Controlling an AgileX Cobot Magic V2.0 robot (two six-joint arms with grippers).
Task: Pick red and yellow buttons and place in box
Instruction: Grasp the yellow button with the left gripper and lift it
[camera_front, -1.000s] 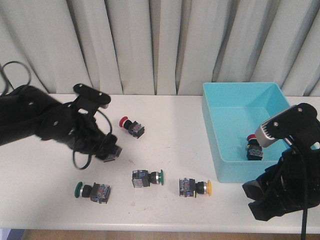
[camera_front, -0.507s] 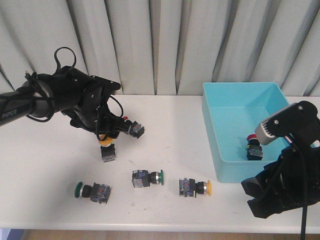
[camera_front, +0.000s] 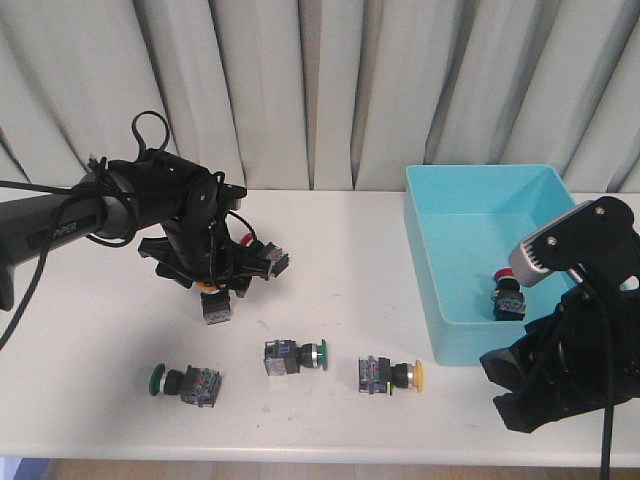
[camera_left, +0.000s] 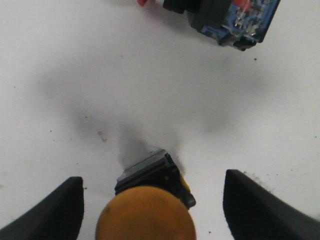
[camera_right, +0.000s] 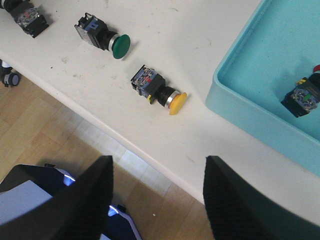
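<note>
A yellow button (camera_front: 213, 300) sits on the white table under my left gripper (camera_front: 218, 283). In the left wrist view its orange-yellow cap (camera_left: 147, 217) faces the camera between the open fingers (camera_left: 55, 210) of the left gripper (camera_left: 152, 177), which do not touch it. A red button (camera_front: 262, 255) (camera_left: 220, 15) lies just beyond. A second yellow button (camera_front: 392, 374) (camera_right: 160, 90) lies near the table's front edge. The turquoise box (camera_front: 425, 280) (camera_right: 235, 115) holds one red button (camera_front: 507, 295) (camera_right: 302, 97). My right gripper (camera_front: 500, 390) (camera_right: 158, 160) hangs open and empty over the front edge, beside the box.
Two green-capped switches (camera_front: 185, 382) (camera_front: 295, 356) lie at the front of the table; one shows in the right wrist view (camera_right: 102, 37). Grey curtains hang behind the table. The wooden floor (camera_right: 60, 145) shows below the front edge.
My left arm has swung down and to the right and now stands over the yellow button, which stayed in place. The right arm has barely moved.
</note>
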